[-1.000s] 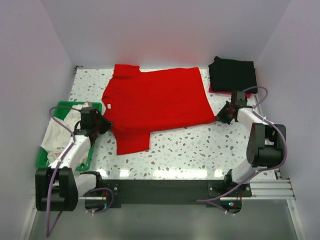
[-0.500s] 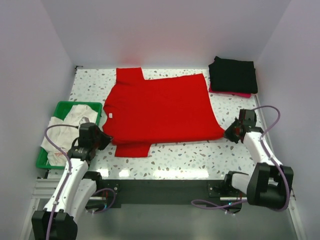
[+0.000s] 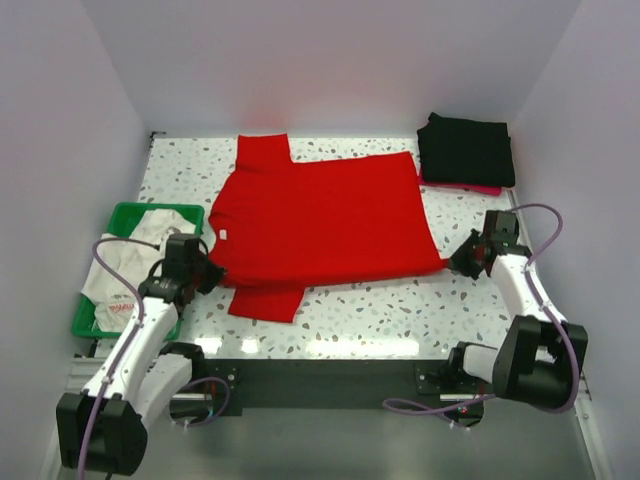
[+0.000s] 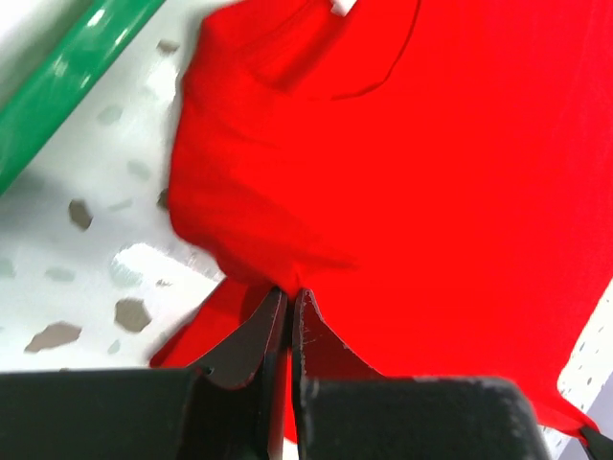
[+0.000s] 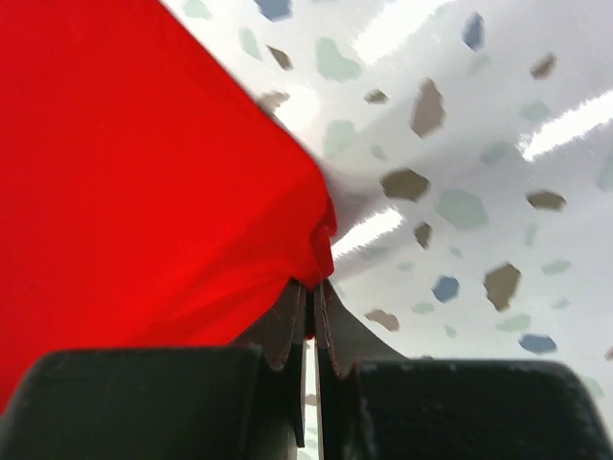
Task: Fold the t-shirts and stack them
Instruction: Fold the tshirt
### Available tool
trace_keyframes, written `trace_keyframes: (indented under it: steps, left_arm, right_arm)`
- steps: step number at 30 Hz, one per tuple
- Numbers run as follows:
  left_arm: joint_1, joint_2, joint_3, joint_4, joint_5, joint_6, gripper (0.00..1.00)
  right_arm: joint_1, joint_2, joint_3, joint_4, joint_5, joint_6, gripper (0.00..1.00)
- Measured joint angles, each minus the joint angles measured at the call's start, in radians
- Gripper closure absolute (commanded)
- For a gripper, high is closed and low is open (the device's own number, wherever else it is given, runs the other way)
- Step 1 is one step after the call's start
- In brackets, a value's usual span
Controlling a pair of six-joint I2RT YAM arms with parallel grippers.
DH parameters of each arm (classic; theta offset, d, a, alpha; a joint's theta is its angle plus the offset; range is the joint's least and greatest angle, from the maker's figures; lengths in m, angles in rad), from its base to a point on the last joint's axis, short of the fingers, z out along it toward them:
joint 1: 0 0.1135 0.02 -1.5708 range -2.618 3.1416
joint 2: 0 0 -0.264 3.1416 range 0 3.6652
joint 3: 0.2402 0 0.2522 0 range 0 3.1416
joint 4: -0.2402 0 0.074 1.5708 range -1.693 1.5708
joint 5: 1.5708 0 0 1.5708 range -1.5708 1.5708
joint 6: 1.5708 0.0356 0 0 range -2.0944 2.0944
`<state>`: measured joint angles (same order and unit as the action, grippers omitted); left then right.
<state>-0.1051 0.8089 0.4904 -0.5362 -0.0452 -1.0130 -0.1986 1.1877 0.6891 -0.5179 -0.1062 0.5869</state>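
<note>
Item 1, red shirt [image 3: 320, 225]: lies spread on the speckled surface [image 3: 400, 300], collar toward my left, hem toward my right. Over the last second I have drawn it a little to the right and toward the near edge. Its near side now runs straighter between my two tools, and my right arm has swung outward. I judge this to be the flattening step, with the first fold not yet begun.

Item 2, green basket [image 3: 120, 212]: sits at the left edge and holds one crumpled white shirt [image 3: 125, 275], unfolded.

Item 3, black shirts [image 3: 466, 148]: folded and stacked at the far right corner, a strip of pink cloth [image 3: 480, 188] showing beneath them.

Item 4, left tool [image 3: 207, 272]: pressed together on red cloth at the shoulder, beside the near sleeve.

Item 5, right tool [image 3: 462, 262]: pinching the near hem corner.
</note>
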Motion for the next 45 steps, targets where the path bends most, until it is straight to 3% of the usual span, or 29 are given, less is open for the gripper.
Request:
trace_keyframes:
  steps: [19, 41, 43, 45]
  left_arm:
    - [0.002, 0.525, 0.326, 0.126, -0.072, 0.038, 1.00]
    - [0.029, 0.729, 0.451, 0.144, -0.090, 0.064, 1.00]
    - [0.031, 0.732, 0.457, 0.148, -0.090, 0.064, 1.00]
    - [0.034, 0.732, 0.462, 0.150, -0.090, 0.065, 0.91]
  right_arm:
    - [0.050, 0.451, 0.411, 0.107, -0.098, 0.008, 1.00]
    - [0.082, 0.645, 0.557, 0.115, -0.095, 0.013, 1.00]
    - [0.085, 0.660, 0.571, 0.114, -0.095, 0.007, 0.96]
    - [0.089, 0.677, 0.588, 0.114, -0.095, 0.003, 0.81]
